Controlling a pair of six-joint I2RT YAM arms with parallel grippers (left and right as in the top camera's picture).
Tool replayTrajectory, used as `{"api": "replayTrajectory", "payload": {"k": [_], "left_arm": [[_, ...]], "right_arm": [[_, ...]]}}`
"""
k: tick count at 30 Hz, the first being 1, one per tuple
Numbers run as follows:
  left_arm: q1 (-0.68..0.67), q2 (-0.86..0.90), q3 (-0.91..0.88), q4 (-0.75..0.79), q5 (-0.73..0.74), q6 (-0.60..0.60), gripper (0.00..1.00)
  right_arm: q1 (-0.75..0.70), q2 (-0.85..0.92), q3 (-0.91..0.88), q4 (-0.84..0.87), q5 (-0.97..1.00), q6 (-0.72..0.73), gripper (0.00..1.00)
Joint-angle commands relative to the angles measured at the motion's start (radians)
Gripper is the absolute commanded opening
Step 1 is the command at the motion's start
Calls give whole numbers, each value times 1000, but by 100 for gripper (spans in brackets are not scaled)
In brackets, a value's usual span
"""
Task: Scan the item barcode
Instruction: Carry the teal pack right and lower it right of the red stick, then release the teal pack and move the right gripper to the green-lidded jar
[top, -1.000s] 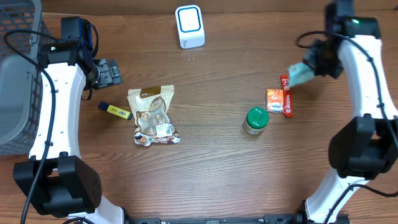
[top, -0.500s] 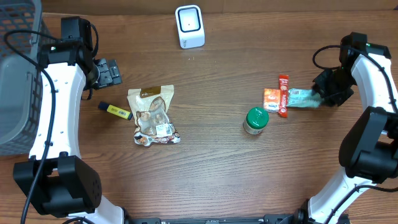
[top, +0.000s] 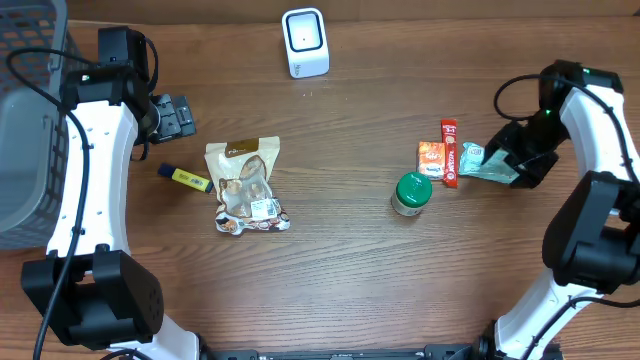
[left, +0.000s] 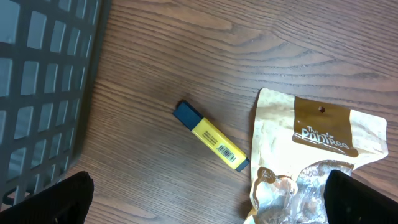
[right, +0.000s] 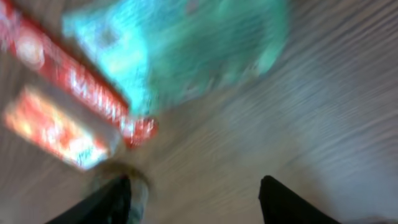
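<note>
The white barcode scanner (top: 305, 42) with a blue face stands at the back centre of the table. A teal packet (top: 478, 160) lies flat at the right, against a red stick pack (top: 450, 152). My right gripper (top: 522, 162) sits at the packet's right end, open. The blurred right wrist view shows the teal packet (right: 186, 50) ahead of the gripper (right: 196, 202), with nothing between its dark fingers (right: 292, 202). My left gripper (top: 175, 115) hangs open at the back left. In its wrist view, the gripper (left: 199, 205) is above the yellow highlighter and the snack bag.
An orange packet (top: 431, 160) and a green-lidded jar (top: 411, 193) lie left of the red stick. A snack bag (top: 245, 185) and a yellow highlighter (top: 186, 178) rest centre-left. A grey basket (top: 30, 120) fills the left edge.
My right gripper came down with the teal packet, laid it beside the red stick and opened, letting it go. The red stick and orange packet shifted slightly left. The left arm stayed still.
</note>
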Motion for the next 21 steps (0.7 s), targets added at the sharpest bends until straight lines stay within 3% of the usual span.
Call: {"api": "replayTrajectory", "payload": {"k": [1,7,21], "left_arm": [[-7,-14,0,0,-10,8,100],[-7,-14,0,0,-10,8,100],[-7,-14,0,0,-10,8,100]], "right_arm": [[42,-21,23,-31,-75,-108,71],[121,-40,23,-31,-186,-188,92],[354,-206,15,-24,-87,-206,94]]}}
